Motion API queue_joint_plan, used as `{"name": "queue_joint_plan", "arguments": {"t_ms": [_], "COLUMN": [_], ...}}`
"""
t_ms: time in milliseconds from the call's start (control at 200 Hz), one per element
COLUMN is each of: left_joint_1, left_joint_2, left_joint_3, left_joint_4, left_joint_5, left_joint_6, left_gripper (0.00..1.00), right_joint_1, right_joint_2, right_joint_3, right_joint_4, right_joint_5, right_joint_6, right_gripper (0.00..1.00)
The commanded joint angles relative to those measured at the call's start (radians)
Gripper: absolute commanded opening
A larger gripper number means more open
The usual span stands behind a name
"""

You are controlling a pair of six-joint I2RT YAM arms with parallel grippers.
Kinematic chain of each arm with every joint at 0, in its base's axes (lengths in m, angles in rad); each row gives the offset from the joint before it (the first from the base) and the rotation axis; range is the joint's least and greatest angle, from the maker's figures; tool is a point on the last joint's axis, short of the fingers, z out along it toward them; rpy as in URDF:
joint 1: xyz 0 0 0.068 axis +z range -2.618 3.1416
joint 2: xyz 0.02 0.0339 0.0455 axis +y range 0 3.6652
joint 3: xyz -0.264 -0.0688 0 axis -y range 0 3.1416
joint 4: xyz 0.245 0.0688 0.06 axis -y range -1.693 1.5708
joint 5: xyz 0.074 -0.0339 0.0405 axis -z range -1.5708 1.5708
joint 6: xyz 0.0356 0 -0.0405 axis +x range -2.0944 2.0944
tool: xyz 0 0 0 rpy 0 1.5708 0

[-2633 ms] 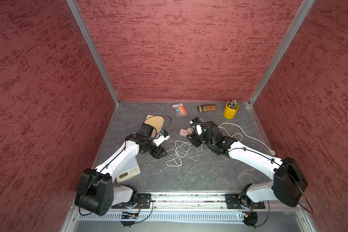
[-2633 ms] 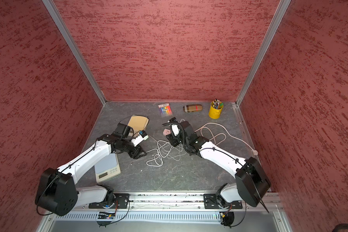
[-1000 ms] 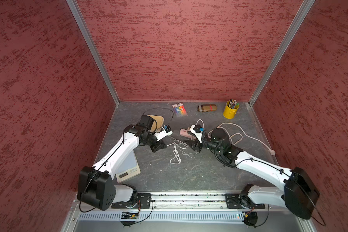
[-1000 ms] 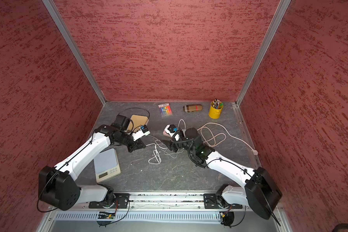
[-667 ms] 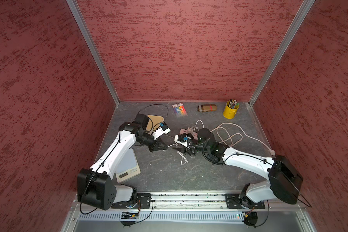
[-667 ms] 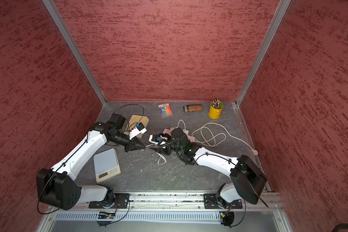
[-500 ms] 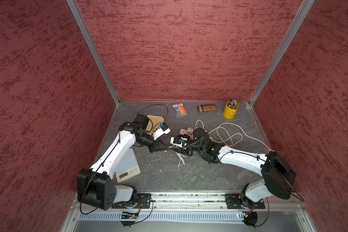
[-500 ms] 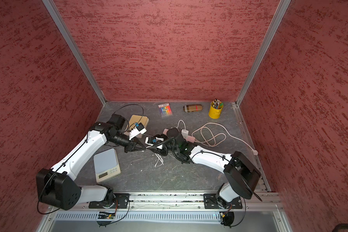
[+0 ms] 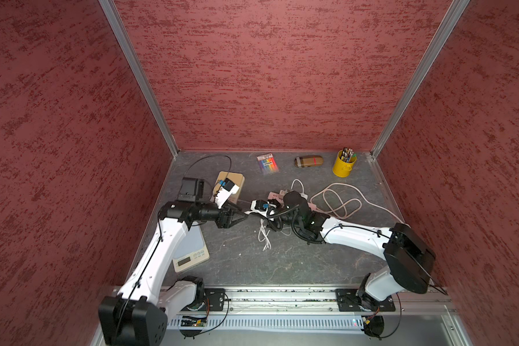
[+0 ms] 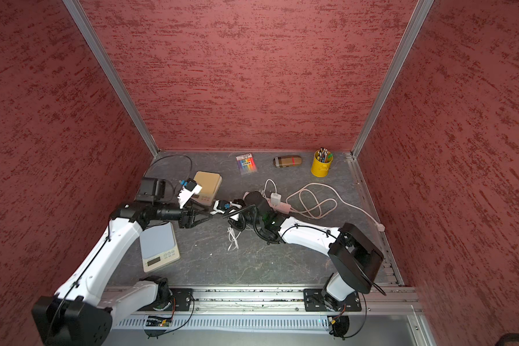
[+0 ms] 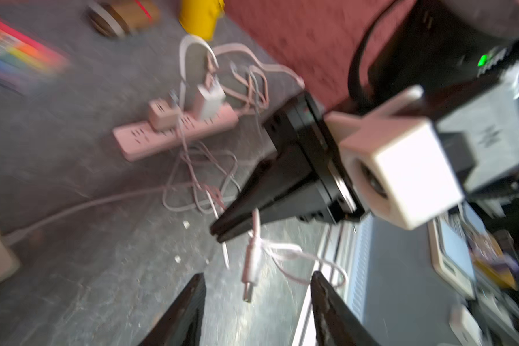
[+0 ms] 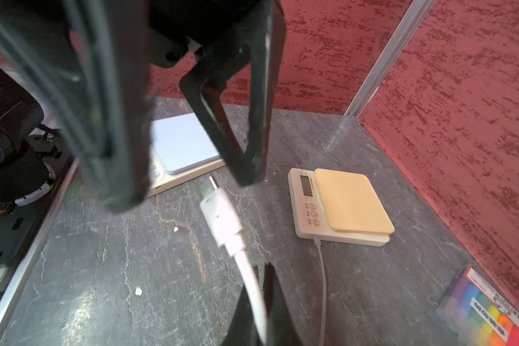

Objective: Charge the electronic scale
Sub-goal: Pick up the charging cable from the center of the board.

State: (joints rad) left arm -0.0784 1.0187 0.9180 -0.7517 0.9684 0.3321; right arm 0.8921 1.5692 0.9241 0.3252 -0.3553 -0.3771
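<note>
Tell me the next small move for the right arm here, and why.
Probably hold the right gripper, shut on the white cable just behind its plug, out to the left gripper so that it can take the plug, then let go. The left gripper stands open, not holding the cable, and the yellow-topped scale already has a grey lead plugged in.

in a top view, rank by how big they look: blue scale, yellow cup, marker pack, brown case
1. blue scale, partly under the left arm
2. yellow cup
3. marker pack and brown case: too alike to rank
</note>
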Motion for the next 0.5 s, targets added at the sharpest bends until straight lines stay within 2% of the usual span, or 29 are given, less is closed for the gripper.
{"name": "queue_joint_plan", "arguments": {"t_ms": [0,80,165,311,496], "left_joint_1": [0.043,0.038,0.022,-0.022,-0.041], "left_joint_2": [-0.086,-0.088,-0.058,0.003,0.086], "left_joint_3": [-0.116,-0.15,-0.16,-0.188,-0.166], "left_joint_4": [0.455,0.513,0.514,0.578,0.59], "left_joint_5": [0.015,-0.006,-0.015,0.019,0.073], "left_joint_6": [-0.459,-0.577,-0.642,-0.716,-0.755], "left_gripper": [0.53,0.49,0.47,0.46,0.34], "right_joint_1": [-0.01,-0.023,-0.031,-0.032,-0.033], "right_joint_2": [-0.01,-0.001,0.01,0.016,0.021], "right_joint_3": [-0.024,-0.017,-0.009,-0.006,0.003], "right_joint_4": [0.067,0.067,0.071,0.083,0.065], "right_joint_5": [0.0,-0.018,-0.039,-0.041,0.0], "right_joint_6": [0.169,0.252,0.301,0.322,0.32], "right_gripper": [0.0,0.0,0.0,0.0,0.0]}}
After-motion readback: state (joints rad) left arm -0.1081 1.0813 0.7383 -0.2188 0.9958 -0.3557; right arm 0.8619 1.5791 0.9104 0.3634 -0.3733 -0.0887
